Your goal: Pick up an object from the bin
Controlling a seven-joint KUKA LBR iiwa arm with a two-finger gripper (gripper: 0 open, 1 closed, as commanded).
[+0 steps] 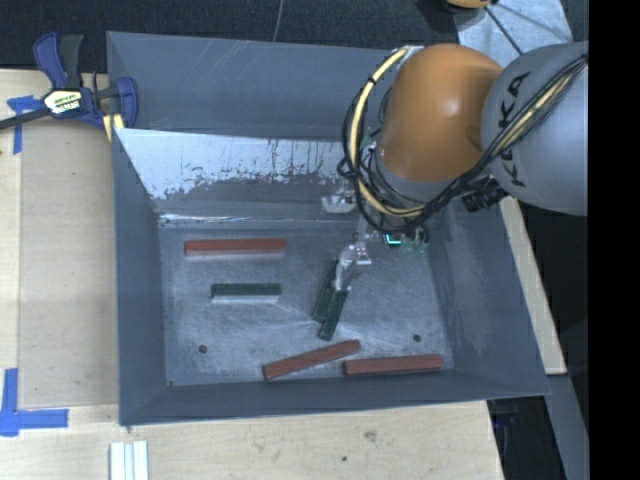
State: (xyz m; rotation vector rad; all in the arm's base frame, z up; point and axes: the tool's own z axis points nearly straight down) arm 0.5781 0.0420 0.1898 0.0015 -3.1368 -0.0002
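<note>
A grey metal bin (140,268) with sloping walls and a scuffed, flat floor is the whole scene, and six small flat bars lie loose on that floor, well apart for the most part. The arm comes in from the right, and its gripper (345,276) hangs low near the middle of the floor, right at the upper end of a dark green bar (327,313) that lies steeply slanted beside another. Whether it is parted or closed there, and whether it has hold of that bar, I cannot tell. This bar looks stiff, thin and light, probably wood or plastic with a smooth face. It should not bend or break, but it could slip or swing if taken by its end. A hold across its narrow width near the middle would carry it level. Taken at the upper end, where the gripper now is, it would likely droop. As for the rest, a third dark green bar (246,291) lies level to the left and a reddish-brown bar (235,247) lies above that one. Two more reddish-brown bars lie along the near wall, a slanted one (310,359) and a level one (393,365), with their ends close together.
</note>
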